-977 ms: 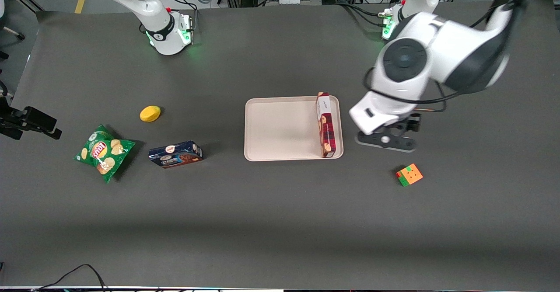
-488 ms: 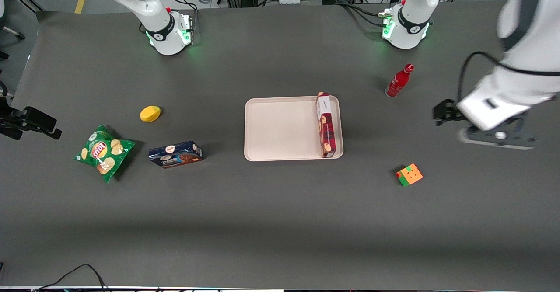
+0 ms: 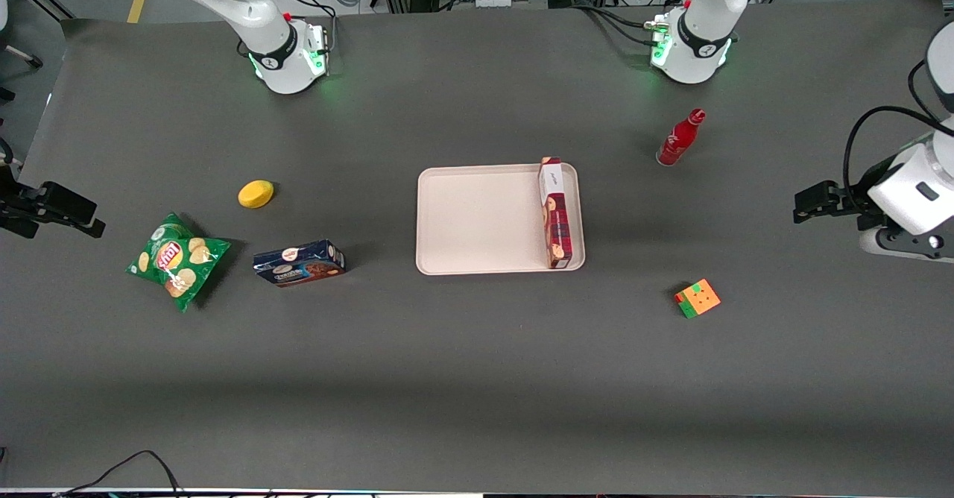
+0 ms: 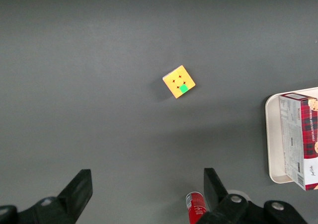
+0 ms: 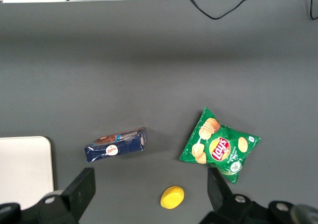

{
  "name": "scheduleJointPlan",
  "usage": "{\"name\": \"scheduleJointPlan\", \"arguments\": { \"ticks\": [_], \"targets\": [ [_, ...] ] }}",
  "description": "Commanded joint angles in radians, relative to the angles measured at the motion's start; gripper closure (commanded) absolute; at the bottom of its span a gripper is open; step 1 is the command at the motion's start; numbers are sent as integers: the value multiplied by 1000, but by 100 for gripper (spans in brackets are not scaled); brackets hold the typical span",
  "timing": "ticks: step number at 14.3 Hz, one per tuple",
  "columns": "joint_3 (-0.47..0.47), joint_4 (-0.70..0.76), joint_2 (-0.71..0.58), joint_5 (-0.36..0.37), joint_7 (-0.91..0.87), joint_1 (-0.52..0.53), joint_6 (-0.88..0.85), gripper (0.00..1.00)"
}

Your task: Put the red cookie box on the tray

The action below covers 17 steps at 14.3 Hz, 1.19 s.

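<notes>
**Box delivered, arm withdrawn**

Since a second ago, the left arm's gripper [image 4: 144, 194] has been carried from beside the pale-pink rectangular tray [image 3: 477, 218] to the working arm's table end. The long dark-red plaid cookie box [image 3: 556, 215] is left on edge inside the tray's rim, so placement is judged complete. The fingers [image 4: 77, 191] are spread wide, apparently empty.

Box [image 3: 556, 214] on tray [image 3: 477, 218], along the edge toward the working arm's end of the counter [image 3: 477, 379]. Bottle [image 3: 677, 139] and cube [image 3: 697, 298] apart on that side, cube nearer the camera. Claw [image 4: 144, 196] spread wide, high above, farther out that way.
</notes>
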Motion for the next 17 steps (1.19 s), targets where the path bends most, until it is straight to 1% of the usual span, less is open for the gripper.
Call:
{"name": "scheduleJointPlan", "arguments": {
  "ticks": [1,4,5,6,8,9,17],
  "targets": [
    [38,-90,-85,9,-3,-45,35,0],
    [32,-86,-118,12,-54,-73,-6,0],
    [42,-78,-123,12,-54,-103,-14,0],
    [65,-73,-123,12,-54,-131,-15,0],
    [145,-73,-123,12,-55,-221,-17,0],
    [168,-73,-123,12,-55,-243,-17,0],
    [171,-32,-89,17,-46,-237,-21,0]
  ]
}}
